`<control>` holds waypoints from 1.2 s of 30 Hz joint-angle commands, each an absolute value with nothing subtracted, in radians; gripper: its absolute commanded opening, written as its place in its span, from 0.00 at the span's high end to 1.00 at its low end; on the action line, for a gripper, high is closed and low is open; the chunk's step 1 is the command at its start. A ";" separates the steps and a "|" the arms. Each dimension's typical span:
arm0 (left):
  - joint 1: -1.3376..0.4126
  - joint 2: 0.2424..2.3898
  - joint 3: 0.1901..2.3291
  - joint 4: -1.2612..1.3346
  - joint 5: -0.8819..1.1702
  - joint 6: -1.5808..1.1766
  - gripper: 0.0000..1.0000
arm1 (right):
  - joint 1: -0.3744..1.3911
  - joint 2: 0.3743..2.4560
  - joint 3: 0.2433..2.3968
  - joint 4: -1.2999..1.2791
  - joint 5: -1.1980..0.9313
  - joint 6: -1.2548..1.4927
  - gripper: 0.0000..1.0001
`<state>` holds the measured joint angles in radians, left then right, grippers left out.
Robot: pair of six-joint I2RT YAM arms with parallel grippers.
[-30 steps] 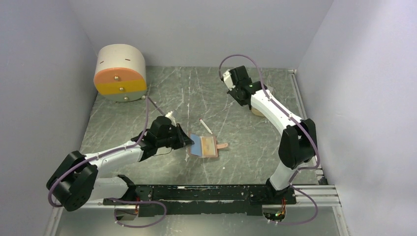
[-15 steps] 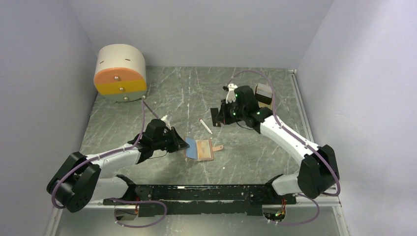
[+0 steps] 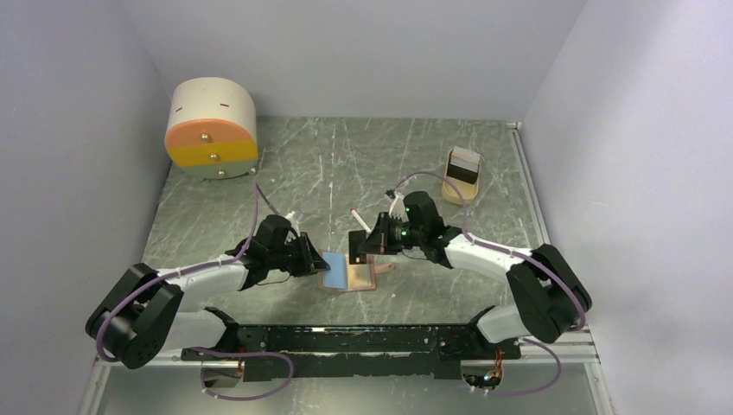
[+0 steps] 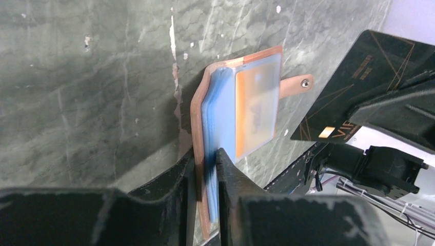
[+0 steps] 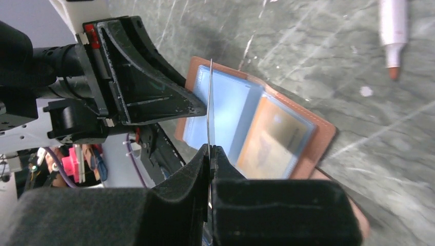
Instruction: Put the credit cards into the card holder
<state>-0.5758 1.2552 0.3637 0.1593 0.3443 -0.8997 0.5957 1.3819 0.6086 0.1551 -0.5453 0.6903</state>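
The left gripper (image 4: pixel 205 160) pinches the open holder (image 4: pixel 251 102) by one edge, its corner hidden behind the fingers. The right gripper (image 5: pixel 210 151) clamps a black card (image 4: pixel 359 87), edge-on from its wrist, beside the holder; contact unclear.

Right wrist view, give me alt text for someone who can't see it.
The right gripper pinches a card, seen edge-on as a thin upright line, poised over an open brown card holder with blue sleeves on the table. The left gripper grips the holder's left edge, and a white pen lies at the upper right.
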 commanded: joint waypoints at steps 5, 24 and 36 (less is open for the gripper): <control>-0.559 1.232 0.388 0.076 0.323 -0.833 0.74 | 0.650 1.467 0.558 0.329 -0.540 0.772 0.96; -0.556 1.210 0.381 0.061 0.295 -0.818 0.76 | 0.663 1.604 0.496 0.515 -0.590 0.832 0.99; -0.556 1.223 0.377 0.088 0.319 -0.807 0.89 | 0.671 1.637 0.480 0.578 -0.595 0.866 0.99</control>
<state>-0.5655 1.2247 0.3656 0.0643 0.3183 -0.8257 0.6632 1.6234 0.4957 0.5285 -0.5892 0.8528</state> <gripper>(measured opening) 0.112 0.025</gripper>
